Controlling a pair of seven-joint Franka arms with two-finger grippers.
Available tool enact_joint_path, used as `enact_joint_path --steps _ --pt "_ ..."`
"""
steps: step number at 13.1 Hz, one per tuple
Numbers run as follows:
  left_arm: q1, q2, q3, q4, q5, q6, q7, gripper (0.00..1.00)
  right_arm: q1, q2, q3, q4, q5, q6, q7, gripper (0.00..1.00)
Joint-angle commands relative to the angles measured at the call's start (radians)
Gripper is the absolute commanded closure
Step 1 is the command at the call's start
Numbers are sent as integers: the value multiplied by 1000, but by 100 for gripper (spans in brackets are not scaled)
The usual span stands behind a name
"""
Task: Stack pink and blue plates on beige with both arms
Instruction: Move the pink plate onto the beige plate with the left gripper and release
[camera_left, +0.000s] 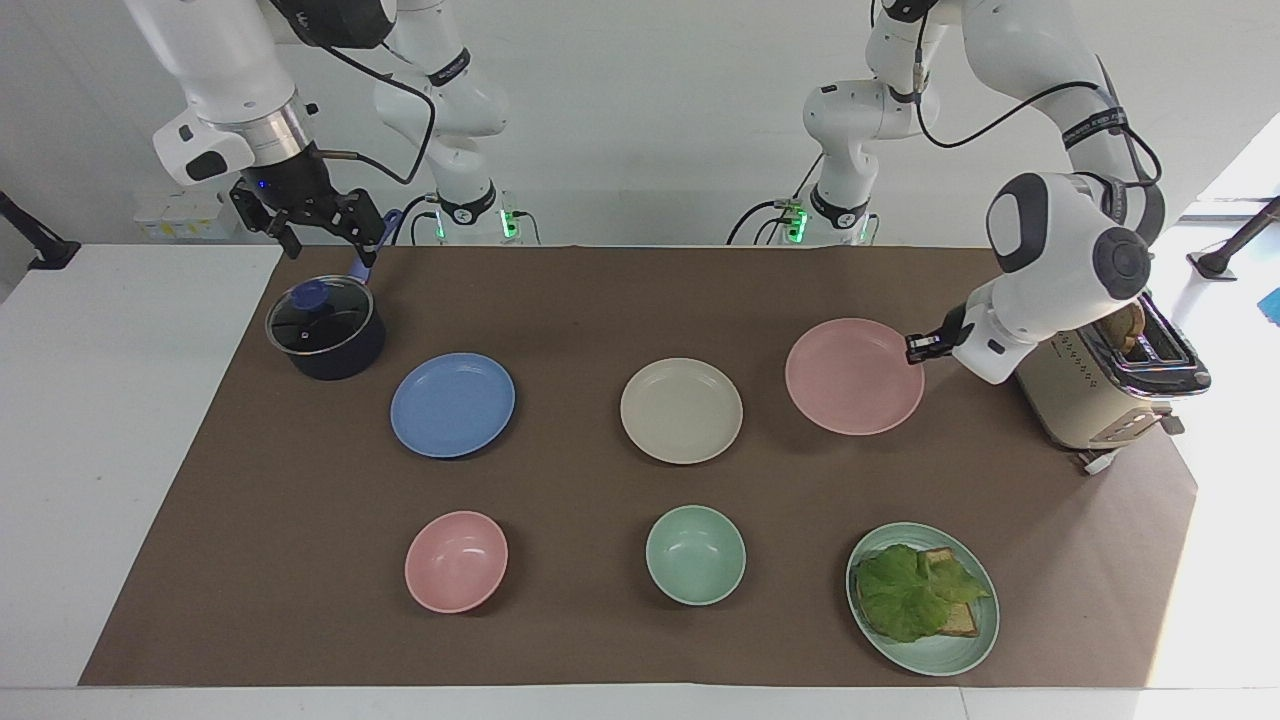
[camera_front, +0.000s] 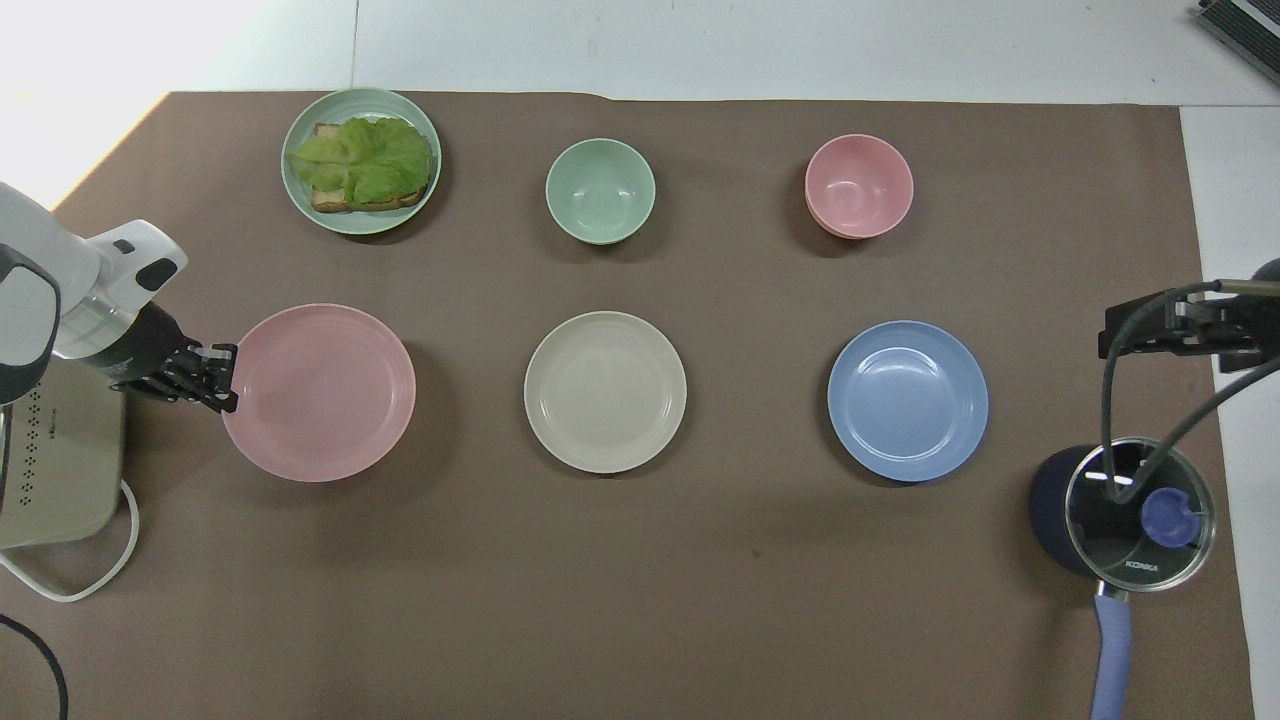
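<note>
I have the pink plate (camera_left: 853, 376) up off the brown mat (camera_left: 640, 630), right of centre in the facing view, and the left gripper (camera_left: 916, 349) is clamped on its rim at the edge toward the toaster (camera_left: 1100, 390); in the overhead view the plate (camera_front: 320, 392) sits left of centre and casts a soft shadow on the mat below it. I can make out the fingertips themselves where they meet the rim, dark against the pink edge. The beige plate (camera_left: 681, 410) lies flat at the middle of the frame, beside the raised pink one and apart from it. The blue plate (camera_left: 452, 404) lies flat left of centre, with nothing on it. The right gripper (camera_left: 312, 218) hangs at the upper left of the facing view, above the lidded dark pot (camera_left: 325, 328), its fingers spread apart and holding nothing; overhead, only part of it shows at the right edge, cut off by the frame. Along the bottom of the facing view stand a pink bowl (camera_left: 456, 560), a mint bowl (camera_left: 695, 554) and a mint plate (camera_left: 922, 598) with lettuce and toast. The toaster is partly hidden by the left arm's wrist.
</note>
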Motion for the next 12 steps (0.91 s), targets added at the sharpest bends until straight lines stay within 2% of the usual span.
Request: enact_joint_path --steps 1,4,6,8,9,10,12 --pt "-137 -24 -4 -39 -73 120 -179 100 -14 -3 4 -5 22 13 -28 0" --pt "-275 -11 -4 -117 -116 322 -298 100 -14 -3 4 -5 22 13 -28 0" --pt "-342 -1 -4 -225 -120 512 -310 100 -14 -3 4 -5 22 13 -27 0" --pt "-347 -1 -5 -251 -119 550 -310 100 -14 -3 4 -5 22 15 -28 0" --pt "-347 0 -5 -249 -120 553 -309 57 -14 -3 4 -5 22 15 -28 0" --pt "-347 0 -5 -249 -120 556 -310 1 -14 -3 4 -5 22 15 -27 0" --pt "-338 3 -2 -234 -119 544 -307 0 -14 -3 4 -5 22 15 -27 0"
